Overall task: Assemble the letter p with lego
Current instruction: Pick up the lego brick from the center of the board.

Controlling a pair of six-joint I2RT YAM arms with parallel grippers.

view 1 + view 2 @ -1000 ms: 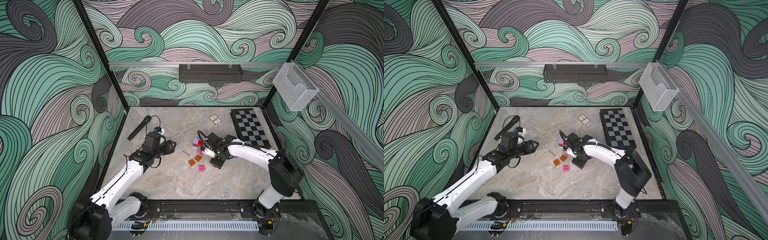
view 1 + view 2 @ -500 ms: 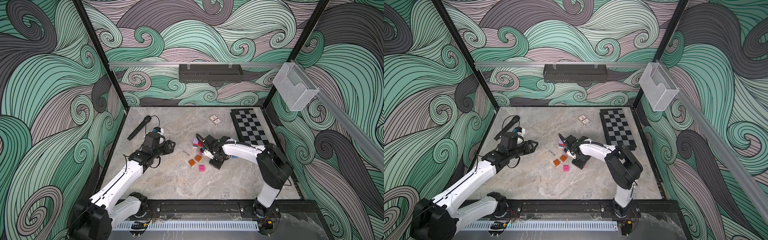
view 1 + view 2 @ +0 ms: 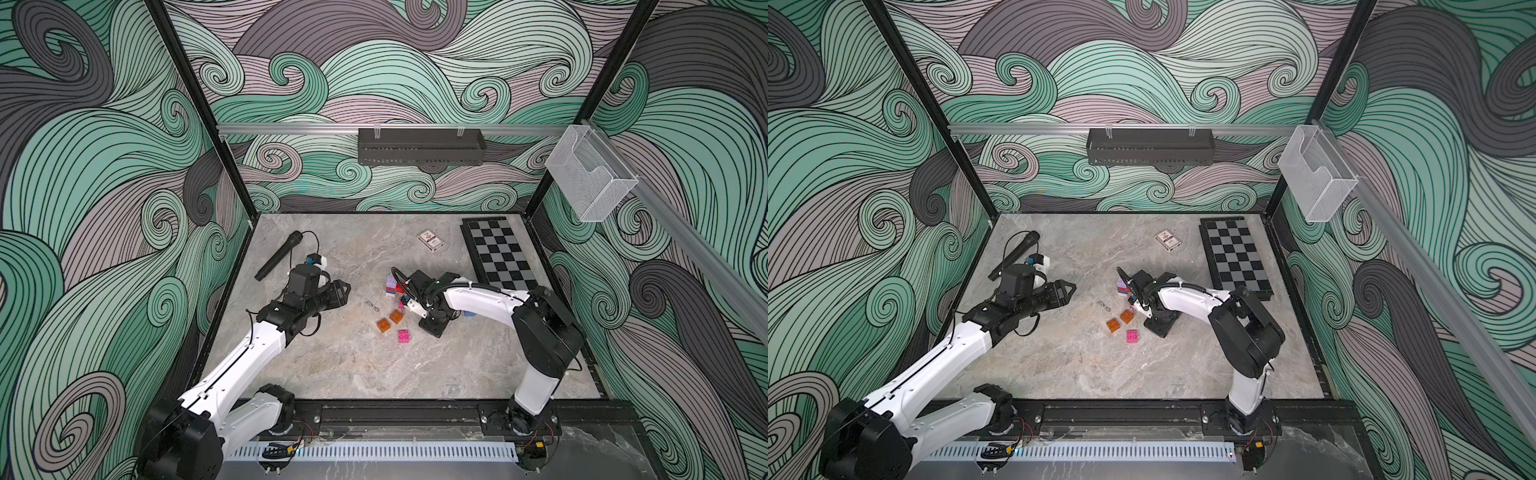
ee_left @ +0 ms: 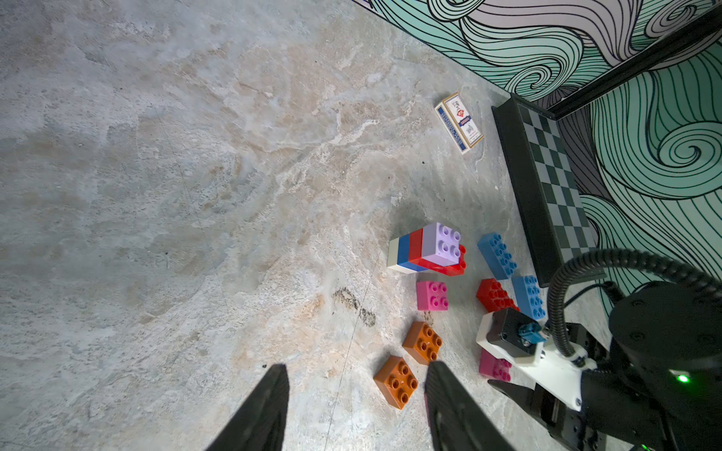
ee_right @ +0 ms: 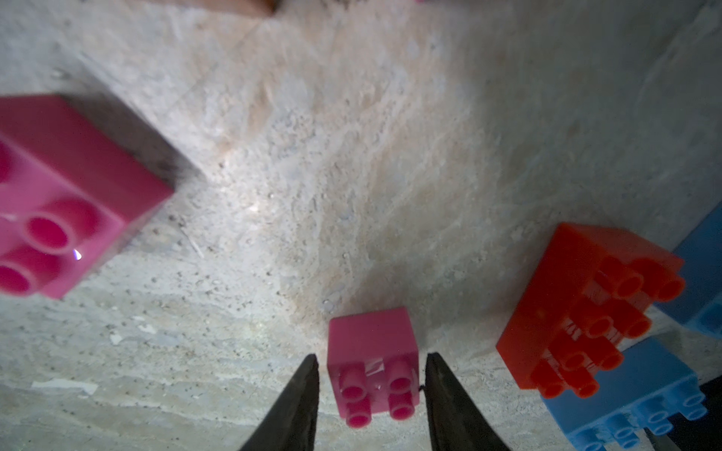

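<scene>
Right wrist view: right gripper (image 5: 371, 356) fingers straddle a small pink brick (image 5: 371, 337) that sits studs-up on the surface (image 5: 351, 164). One finger is at or nearly on its side and a thin gap shows on the other side, so not clamped as far as shows. A second pink brick (image 5: 66, 187), blurred, lies apart on one side, and a red oblong brick (image 5: 578, 296) lies on the other side, just beside a blue brick (image 5: 644, 390). Left wrist view: left gripper (image 4: 356, 365) fingers spread wide, released, gripping nothing. An orange brick (image 4: 396, 380) lies on the surface with another orange brick (image 4: 424, 341) just beside it. A stack (image 4: 426, 248) of white, blue and red layers with lilac on top is near them. Card deck (image 4: 459, 121) and chessboard (image 4: 547, 187) are farther off. Both top views: lego cluster (image 3: 396, 316) sits mid-surface, a bit toward the right edge, near the chessboard's front end. The chessboard runs along the right edge up to the far right corner. The front pink brick (image 3: 404, 336) is the piece closest to the front edge. The right arm hangs over the cluster and hides the straddled brick. The left gripper hovers well apart from the lego, toward the left edge, with a microphone (image 3: 278, 255) between it and the far left corner.
</scene>
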